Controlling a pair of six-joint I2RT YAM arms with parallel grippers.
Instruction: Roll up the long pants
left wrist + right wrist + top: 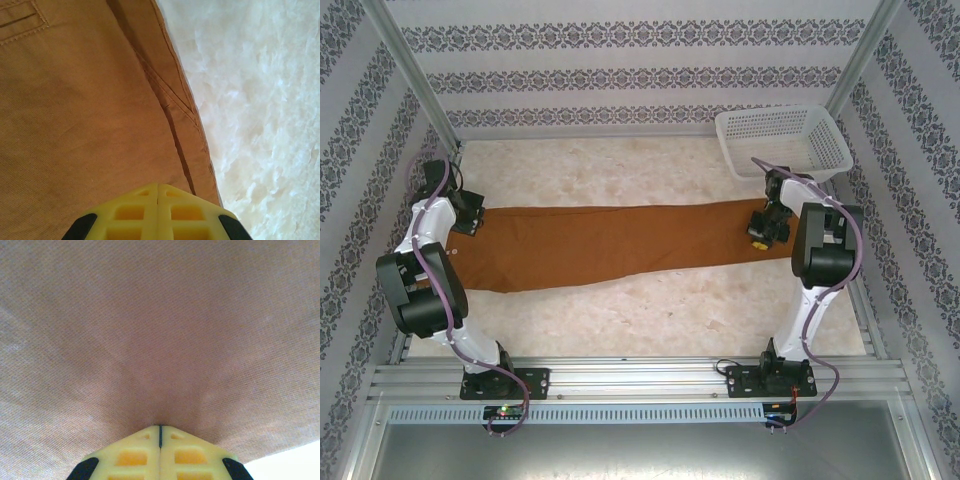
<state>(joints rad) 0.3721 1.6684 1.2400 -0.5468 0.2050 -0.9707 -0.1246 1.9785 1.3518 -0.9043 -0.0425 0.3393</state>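
Yellow fingers (125, 457) of your right gripper (160, 427) are pressed together with the long pants (160, 330) pinched at the tips, and the cloth puckers into creases running to the pinch. Your left gripper (158, 186) is closed too, tips meeting over the pants next to the edge seam (172, 95). No cloth is caught there. From above, the pants lie flat as one long strip across the table (650, 310), left to right, with the wide end by the left gripper and the narrow leg end under the right one. Left wrist view has a stitched pocket slit (20, 20) top left and bare pale table right of the seam. White basket (782, 140) sits at the far right corner, apart from the pants.
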